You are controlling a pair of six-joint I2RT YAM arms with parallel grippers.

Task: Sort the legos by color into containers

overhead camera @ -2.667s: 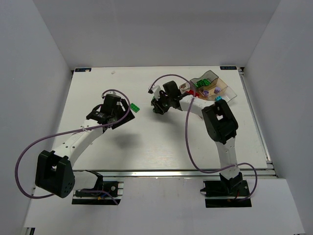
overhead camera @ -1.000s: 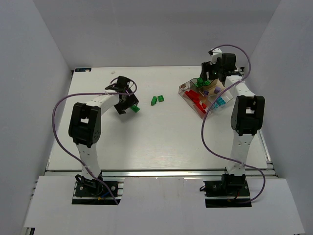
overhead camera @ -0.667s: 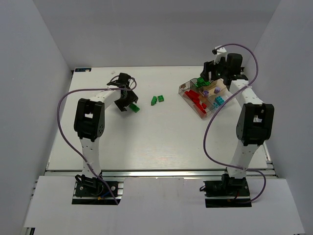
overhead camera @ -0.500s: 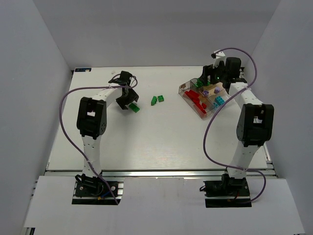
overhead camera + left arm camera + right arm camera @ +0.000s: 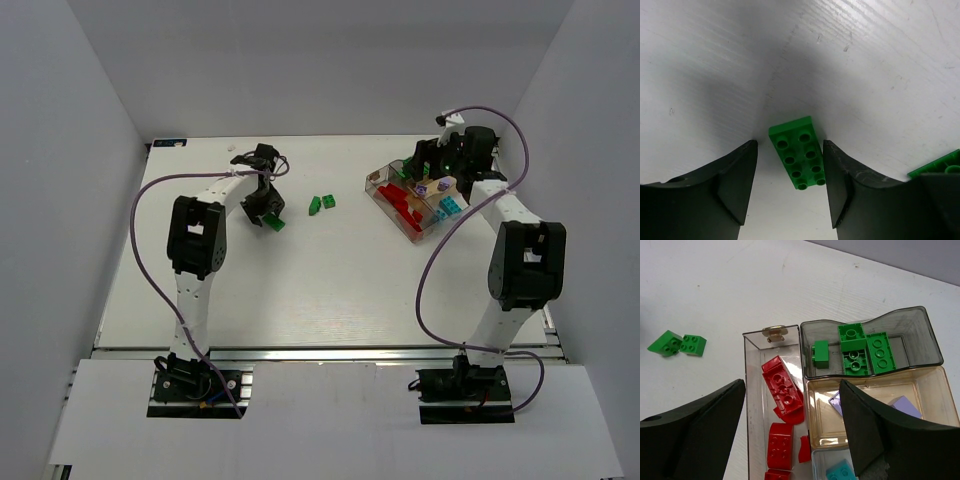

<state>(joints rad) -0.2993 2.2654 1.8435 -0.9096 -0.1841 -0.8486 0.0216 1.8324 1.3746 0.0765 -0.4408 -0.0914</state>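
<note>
Most pieces sit sorted by colour in the clear smoky compartment tray point(image 5: 932, 337). On the white desk point(image 5: 300, 280), one green studded brick point(image 5: 797, 152) lies ungripped between my left hand's point(image 5: 789, 150) spread fingers, and a green pair point(image 5: 677, 344) waits nearby. My right hand point(image 5: 792, 385) hangs apart, empty, over the tray.

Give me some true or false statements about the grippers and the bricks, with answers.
The left gripper is open, with a green brick lying between its fingers. True.
The right gripper holds a red brick. False: it is open and empty over the tray.
The red bricks share a compartment with green ones. False: the reds have their own compartment.
Three green bricks lie on the table outside the tray. True.
</note>
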